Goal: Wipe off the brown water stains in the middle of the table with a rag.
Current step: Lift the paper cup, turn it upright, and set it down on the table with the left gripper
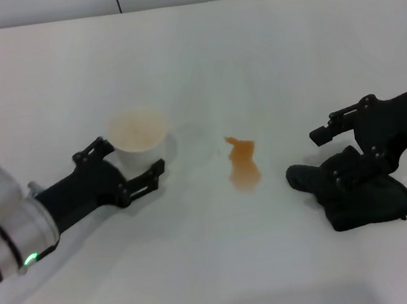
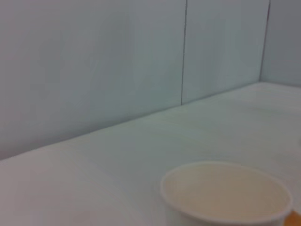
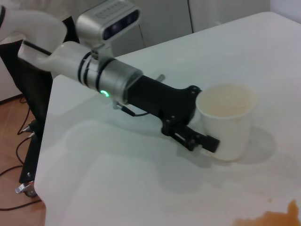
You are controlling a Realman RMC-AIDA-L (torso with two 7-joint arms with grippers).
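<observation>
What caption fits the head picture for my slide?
Left claw around a paper cup; right claw over the black rag beside the brown water stains.

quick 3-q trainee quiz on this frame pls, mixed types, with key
1. True or false: the rag already covers the brown water stains.
2. Which gripper is at the paper cup? A) left gripper B) right gripper
3. Fill in: the cup stands ___ on the table.

Key:
1. False; the rag lies beside the stain, on the robot's right.
2. A; its fingers straddle the cup.
3. Upright.
</observation>
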